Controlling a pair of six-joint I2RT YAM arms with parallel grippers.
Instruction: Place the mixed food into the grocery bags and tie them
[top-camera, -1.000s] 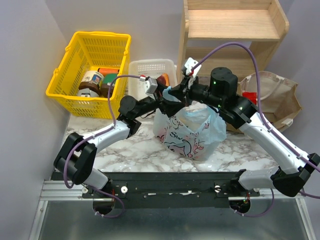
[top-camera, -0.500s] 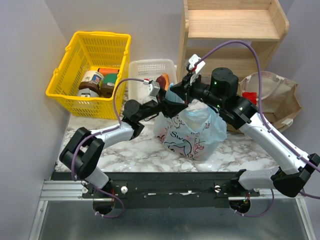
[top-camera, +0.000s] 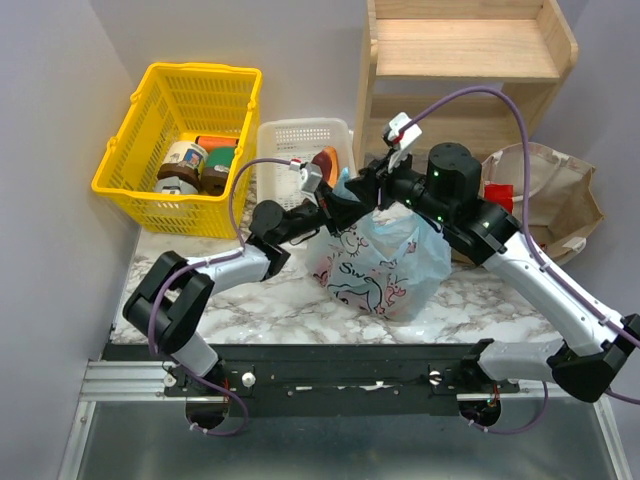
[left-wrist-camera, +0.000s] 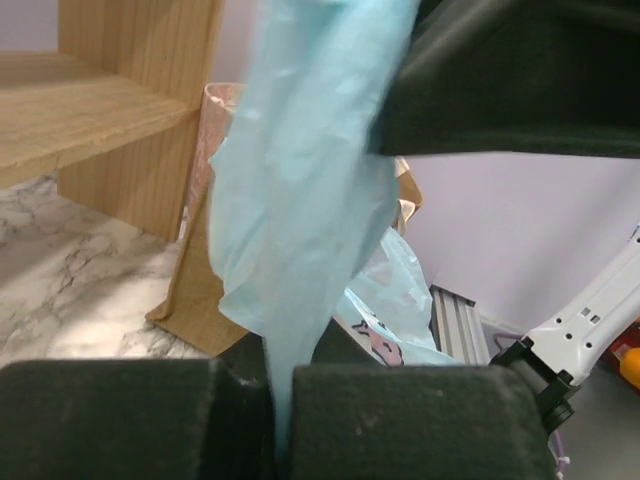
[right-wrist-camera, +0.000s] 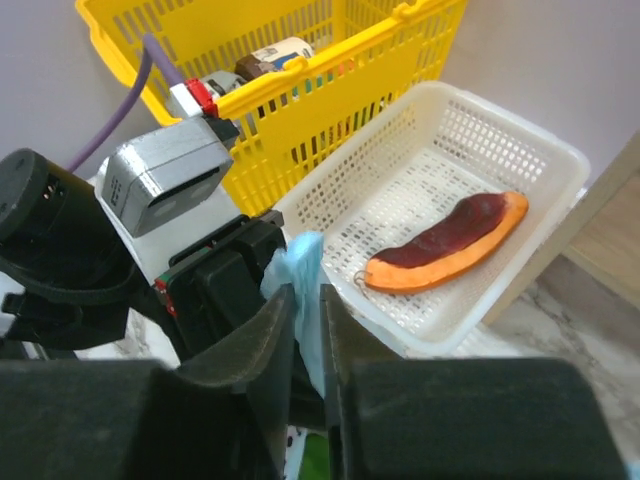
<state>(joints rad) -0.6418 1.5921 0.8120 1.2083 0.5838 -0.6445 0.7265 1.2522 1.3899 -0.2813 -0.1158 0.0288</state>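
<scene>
One blue bag (top-camera: 385, 265) sits bulging on the marble table (top-camera: 250, 300), with its top gathered into strands above it. I see my left gripper (left-wrist-camera: 280, 395) pressed together on one strand of that film, which runs up out of the fingers. My right gripper (right-wrist-camera: 308, 330) is opening around another bit of the same plastic just beside the left one, over the bag's far-left top. Right of the blue bag stands the brown bag (top-camera: 545, 200), its mouth open and a red packet (top-camera: 497, 195) showing inside. Behind the blue bag is the white tray (top-camera: 300, 140) holding the purple-and-orange wedge (right-wrist-camera: 450, 240). Further left of it is the yellow basket (top-camera: 190, 140) with jars (top-camera: 185, 165) inside. The wooden shelf (top-camera: 460, 60) rises behind and to its right.
</scene>
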